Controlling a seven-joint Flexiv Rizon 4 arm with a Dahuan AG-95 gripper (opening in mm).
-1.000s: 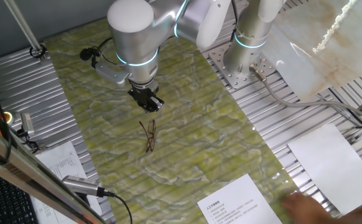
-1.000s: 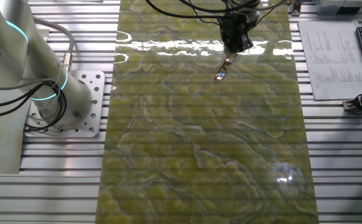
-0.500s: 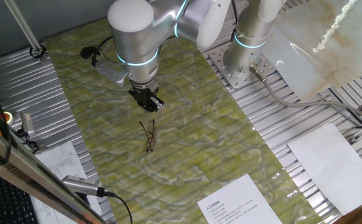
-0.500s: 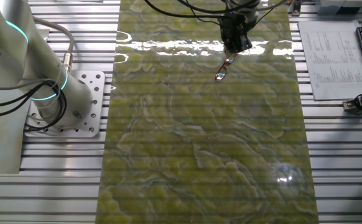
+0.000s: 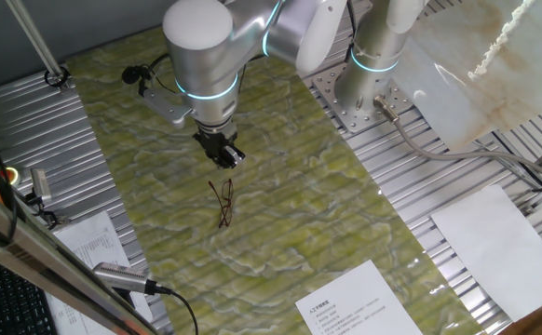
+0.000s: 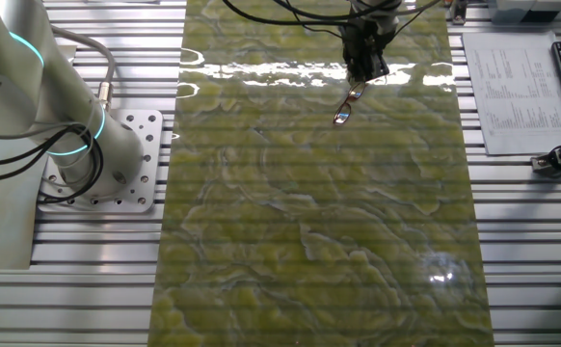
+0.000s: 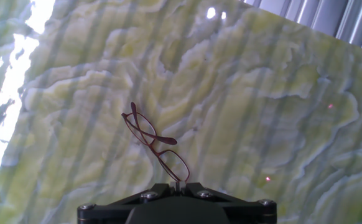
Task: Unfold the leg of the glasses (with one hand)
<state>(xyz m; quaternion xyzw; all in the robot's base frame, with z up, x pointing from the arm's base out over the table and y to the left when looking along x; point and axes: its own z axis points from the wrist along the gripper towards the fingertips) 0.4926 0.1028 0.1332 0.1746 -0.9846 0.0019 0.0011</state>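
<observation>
The glasses (image 5: 223,203) lie on the green marbled mat, a thin reddish-brown wire frame with clear lenses and legs folded across them. They also show in the other fixed view (image 6: 346,104) and in the hand view (image 7: 156,144). My gripper (image 5: 224,156) is black, hangs a short way above the mat just beyond the glasses' far end, and holds nothing. It also shows in the other fixed view (image 6: 366,67). In the hand view its fingertips (image 7: 178,185) stand together, and the near lens reaches up to them in the picture.
The green mat (image 5: 280,186) covers the middle of the slatted metal table. Printed sheets (image 5: 359,307) lie at the front, a white sheet (image 5: 490,242) at the right. The arm's base (image 5: 369,93) stands at the back. A cable and microphone (image 5: 127,279) lie front left.
The arm has not moved. A human hand at the lower right edge one second ago is gone from view. The glasses have not moved.
</observation>
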